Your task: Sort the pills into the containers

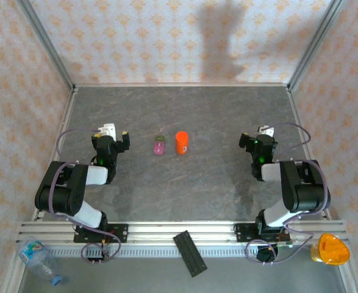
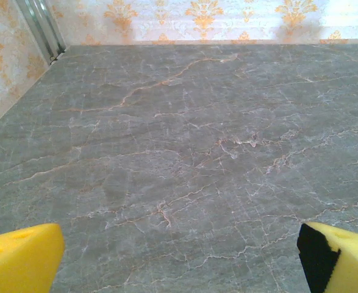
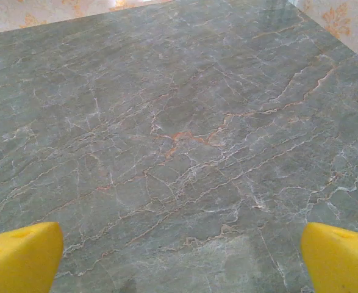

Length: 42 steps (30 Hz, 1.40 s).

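The containers (image 1: 159, 145) sat mid-bench (image 1: 215, 183), just left of the orange bottle (image 1: 182, 143), long axis running near to far. Your left jaws and right jaws both stood wide open, empty. The left jaws were nearer, with the containers to their right.

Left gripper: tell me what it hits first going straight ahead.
Probably nothing: the left gripper faces bare table up to the far wall; the containers and orange bottle sit off to its right.
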### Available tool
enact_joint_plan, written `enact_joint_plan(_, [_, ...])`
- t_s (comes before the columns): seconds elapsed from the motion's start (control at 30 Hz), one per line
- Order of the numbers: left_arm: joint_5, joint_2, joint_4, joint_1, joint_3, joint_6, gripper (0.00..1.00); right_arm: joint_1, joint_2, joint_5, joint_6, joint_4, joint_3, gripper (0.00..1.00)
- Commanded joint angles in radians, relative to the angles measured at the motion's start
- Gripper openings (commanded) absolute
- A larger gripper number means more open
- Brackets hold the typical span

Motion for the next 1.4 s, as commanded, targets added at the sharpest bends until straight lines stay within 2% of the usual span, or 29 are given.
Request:
enact_joint_plan(0.0, [-0.027, -0.003, 0.002, 0.003, 0.001, -0.004, 1.0, -0.004, -0.016, -0.004, -0.014, 0.023, 0.012, 0.99])
enact_joint_plan(1.07, [-0.013, -0.002, -0.015, 0.011, 0.011, -0.011, 1.0, -0.005, -0.011, -0.004, -0.01, 0.018, 0.016, 0.99])
enact_joint_plan(1.27, [0.009, -0.02, 0.034, 0.009, -0.02, 0.003, 1.0, -0.004, -0.05, 0.029, 0.005, -0.002, 0.014, 0.99])
enact_joint_plan(1.37, [-0.053, -0.082, -0.004, 0.009, -0.031, -0.026, 1.0, -0.005, -0.107, 0.074, 0.021, -0.057, 0.018, 0.99])
